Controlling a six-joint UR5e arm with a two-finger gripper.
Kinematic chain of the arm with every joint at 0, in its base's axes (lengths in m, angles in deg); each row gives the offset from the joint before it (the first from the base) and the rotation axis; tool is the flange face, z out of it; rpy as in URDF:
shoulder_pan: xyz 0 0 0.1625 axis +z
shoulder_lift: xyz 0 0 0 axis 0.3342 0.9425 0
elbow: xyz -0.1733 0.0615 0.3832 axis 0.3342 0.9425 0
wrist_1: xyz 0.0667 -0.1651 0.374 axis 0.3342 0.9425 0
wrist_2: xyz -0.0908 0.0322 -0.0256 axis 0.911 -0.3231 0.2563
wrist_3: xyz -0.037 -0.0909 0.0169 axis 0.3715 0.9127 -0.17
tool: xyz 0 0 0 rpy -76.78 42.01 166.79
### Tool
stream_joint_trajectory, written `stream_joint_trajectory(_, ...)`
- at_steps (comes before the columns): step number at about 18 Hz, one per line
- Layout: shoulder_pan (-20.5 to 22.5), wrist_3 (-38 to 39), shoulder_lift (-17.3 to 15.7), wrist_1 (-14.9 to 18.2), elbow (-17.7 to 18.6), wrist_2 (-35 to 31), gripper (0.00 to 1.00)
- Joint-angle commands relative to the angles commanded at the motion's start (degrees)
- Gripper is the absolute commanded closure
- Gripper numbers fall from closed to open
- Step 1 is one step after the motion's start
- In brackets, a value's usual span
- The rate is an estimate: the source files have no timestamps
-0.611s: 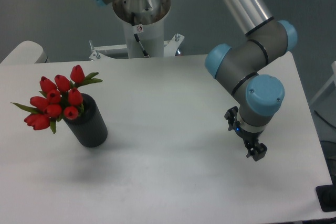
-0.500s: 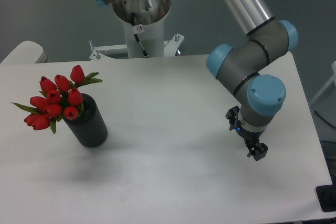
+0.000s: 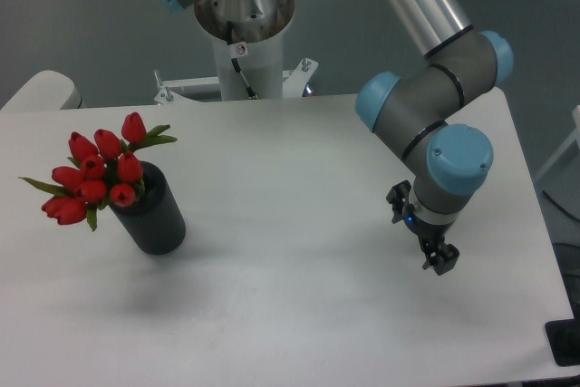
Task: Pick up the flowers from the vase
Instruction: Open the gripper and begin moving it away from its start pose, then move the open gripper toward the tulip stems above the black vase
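Red flowers [image 3: 95, 178] (closed buds), upright

I get 1 fixed view only, mounted high at the front of the table [image 3: 290, 314], looking down and toward the arm's base column [image 3: 245, 52]. It sits mid-distance: nearly the whole tabletop fits, with the near corners cropped. No 2nd view, so nothing overlaps.
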Motion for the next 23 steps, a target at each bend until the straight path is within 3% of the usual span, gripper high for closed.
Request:
stream_joint_trajectory(2,1.0,0.5,-1.3,0.5,0.1,2.4,0.00)
stream_joint_trajectory(6,4.6,0.2,-3.9,0.9,2.2,16.0,0.00)
stream_joint_trajectory(11,6.1,-0.7,-9.3,4.7,9.3,24.1,0.00)
stream_joint_trajectory(18,5.5,-0.3,-18.3,5.5,21.5,41.1,0.00)
stream_joint_trajectory(23,4.8,0.4,-24.8,8.3,27.9,44.4,0.00)
